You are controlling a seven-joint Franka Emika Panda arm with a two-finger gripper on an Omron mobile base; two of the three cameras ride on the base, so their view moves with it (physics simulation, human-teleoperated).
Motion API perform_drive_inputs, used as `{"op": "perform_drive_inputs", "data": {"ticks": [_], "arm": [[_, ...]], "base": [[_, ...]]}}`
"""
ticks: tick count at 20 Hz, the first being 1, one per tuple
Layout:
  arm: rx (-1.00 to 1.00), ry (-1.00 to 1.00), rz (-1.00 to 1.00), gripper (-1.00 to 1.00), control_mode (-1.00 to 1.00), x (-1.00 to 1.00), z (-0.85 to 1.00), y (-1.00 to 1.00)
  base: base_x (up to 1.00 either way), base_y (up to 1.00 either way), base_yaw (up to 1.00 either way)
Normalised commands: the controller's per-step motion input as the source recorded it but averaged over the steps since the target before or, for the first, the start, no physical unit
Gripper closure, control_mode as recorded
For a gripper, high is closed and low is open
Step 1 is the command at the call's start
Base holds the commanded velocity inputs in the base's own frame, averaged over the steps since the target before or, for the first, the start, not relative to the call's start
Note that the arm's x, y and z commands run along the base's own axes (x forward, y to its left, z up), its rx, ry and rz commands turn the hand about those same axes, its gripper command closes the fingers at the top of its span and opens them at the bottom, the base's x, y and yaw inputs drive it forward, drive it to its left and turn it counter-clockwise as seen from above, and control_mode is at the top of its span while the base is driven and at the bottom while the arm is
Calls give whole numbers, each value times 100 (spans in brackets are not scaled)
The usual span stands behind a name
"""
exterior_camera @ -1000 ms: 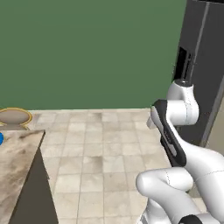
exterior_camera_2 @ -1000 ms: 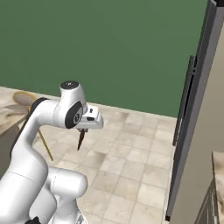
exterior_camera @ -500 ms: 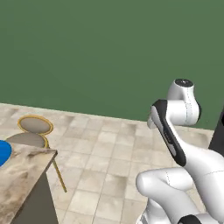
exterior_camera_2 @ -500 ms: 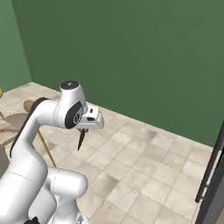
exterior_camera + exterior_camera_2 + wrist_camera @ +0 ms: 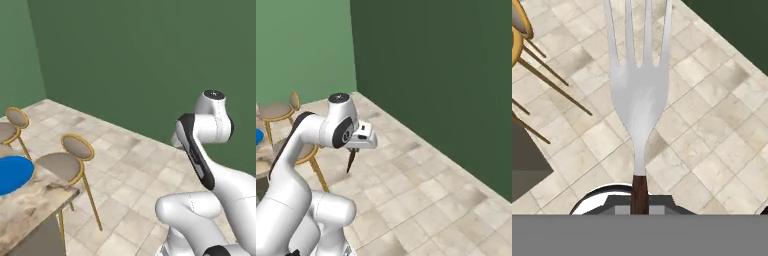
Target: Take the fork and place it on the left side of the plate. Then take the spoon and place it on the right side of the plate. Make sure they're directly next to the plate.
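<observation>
- My gripper [image 5: 352,149] is clamped nearly shut on the fork [image 5: 637,95]; in the hand view I cannot see the fingertips themselves, because the dark handle runs down behind the lower edge.
- In the right base view the fork hangs from the hand as a thin dark sliver over the tiled floor [image 5: 421,200], too small for me to make out its tines.
- The hand view gives me the silver head large, its tines cut off at the top.
- The plate [image 5: 12,173] lies on the stone counter [image 5: 35,205], cut by the left base view's edge.
- Beside the counter stand gold-legged stools [image 5: 67,162].
- I can read no writing anywhere.
</observation>
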Motion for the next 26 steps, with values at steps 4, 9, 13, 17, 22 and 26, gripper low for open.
{"op": "perform_drive_inputs", "data": {"ticks": [4,9,13,17,22,26], "arm": [[0,0,0,100,100,0,0,0],[0,0,0,100,100,0,0,0],[0,0,0,100,100,0,0,0],[0,0,0,100,100,0,0,0],[0,0,0,100,100,0,0,0],[0,0,0,100,100,0,0,0]], "base": [[61,-12,84],[46,-14,86],[22,-34,81],[0,-47,75],[0,-66,66],[0,-85,58]]}}
